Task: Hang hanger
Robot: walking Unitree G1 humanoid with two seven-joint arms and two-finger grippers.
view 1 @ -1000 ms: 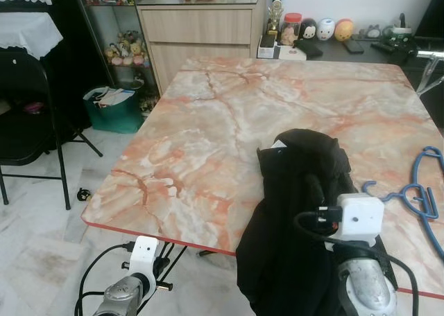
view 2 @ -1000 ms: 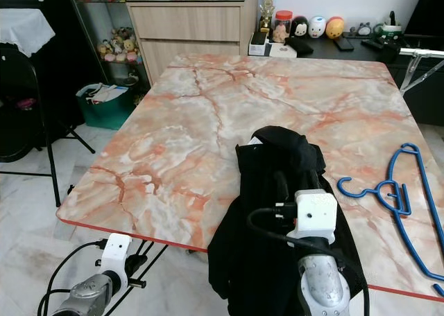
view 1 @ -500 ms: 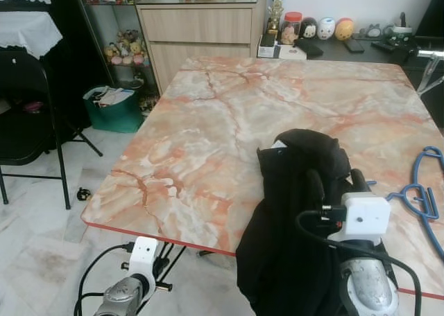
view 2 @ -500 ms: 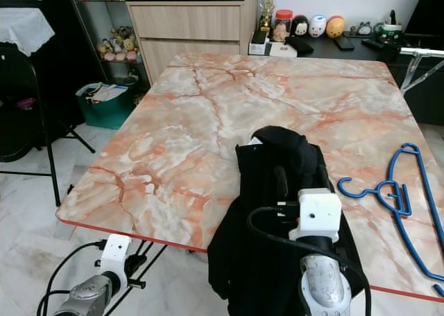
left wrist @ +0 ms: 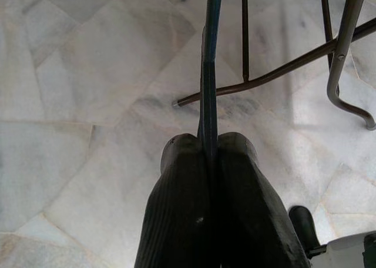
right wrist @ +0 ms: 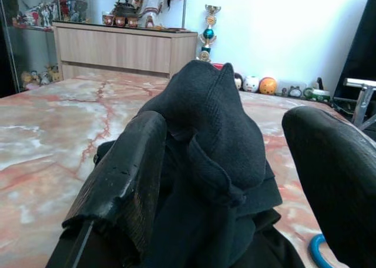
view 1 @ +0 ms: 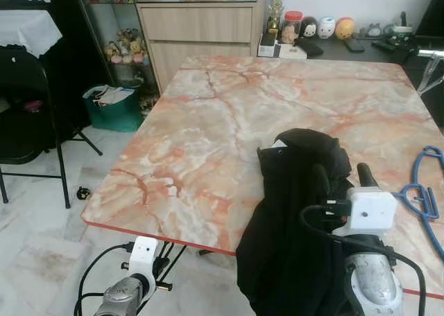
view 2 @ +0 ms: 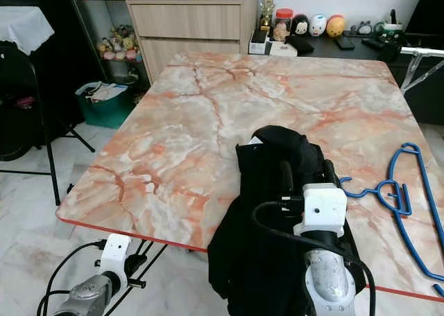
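Marble-pattern counter (view 1: 229, 122), pink and white with a red edge. Black garment (view 1: 295, 212) lies bunched on the near part of the counter, its lower portion draping over the near edge. Blue hanger (view 2: 399, 191) lies flat on the counter to the right of the garment, hook end pointing toward it, close beside but contact cannot be resolved. Right gripper (view 1: 340, 181) sits over the garment's right side, fingers (right wrist: 126, 180) spread apart; in the right wrist view the bunched top of the garment rises between the two fingers, not clamped. Left gripper (left wrist: 208, 156) hangs beside the near left corner of the counter, at about the height of its top; in the left wrist view its fingers (left wrist: 179, 203) are pressed together on a thin dark blue rod (left wrist: 210, 74) that runs straight out from between the tips, over the pale marble floor (left wrist: 76, 103) and the metal counter legs (left wrist: 346, 50). Beyond the counter: wooden sideboard (view 1: 201, 28), black folding chair (view 1: 28, 115) at far left, green bin (view 1: 114, 108) on the floor
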